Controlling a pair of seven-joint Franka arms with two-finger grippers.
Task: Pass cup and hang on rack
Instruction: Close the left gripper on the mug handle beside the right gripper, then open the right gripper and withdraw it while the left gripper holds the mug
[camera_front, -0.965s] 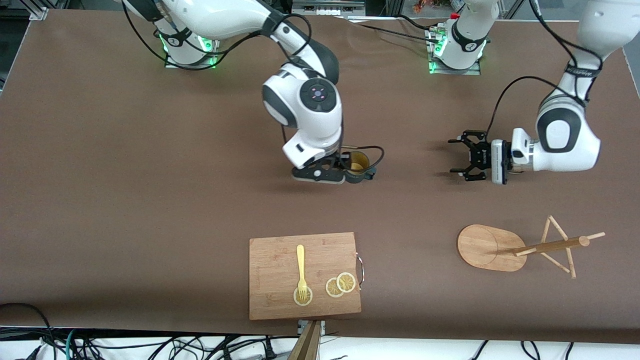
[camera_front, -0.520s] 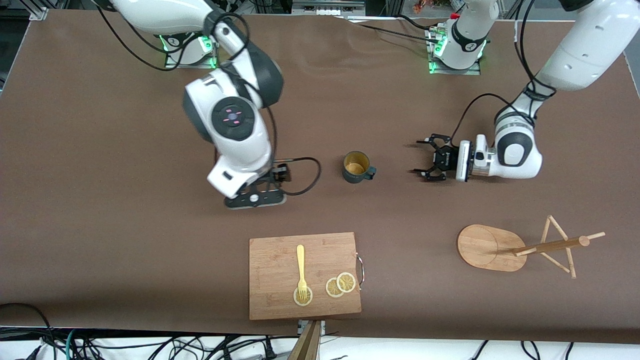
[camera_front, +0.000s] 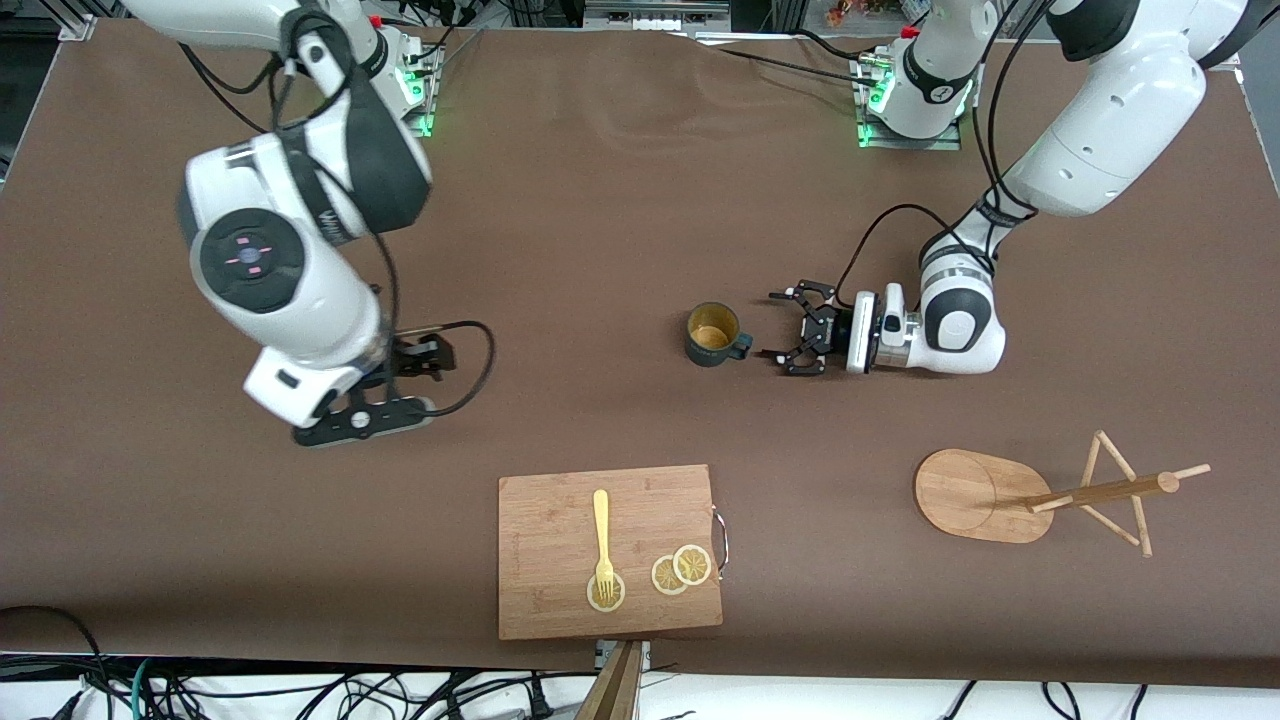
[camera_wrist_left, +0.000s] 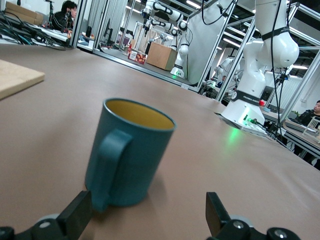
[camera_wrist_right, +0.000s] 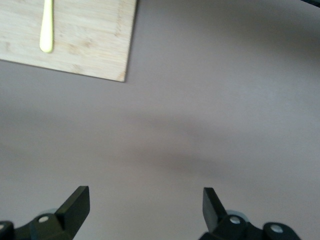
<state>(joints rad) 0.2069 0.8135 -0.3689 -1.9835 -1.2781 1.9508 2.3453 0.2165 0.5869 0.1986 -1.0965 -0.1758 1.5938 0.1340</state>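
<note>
Your right hand (camera_front: 385, 392) has let go of the cup (camera_front: 713, 335) and pulled away, fingers spread, over bare tabletop (camera_front: 600, 200). Left hand (camera_front: 795, 342) has moved in, open, just beside the cup's handle. Cup upright, rack (camera_front: 1040, 495) untouched.

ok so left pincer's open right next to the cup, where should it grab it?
Probably by the cup's handle, coming in level from the left arm's end of the table, where the open left pincer already is. The cup stands upright on the table and its handle points at that pincer, so the handle is the part nearest to its fingers.
</note>
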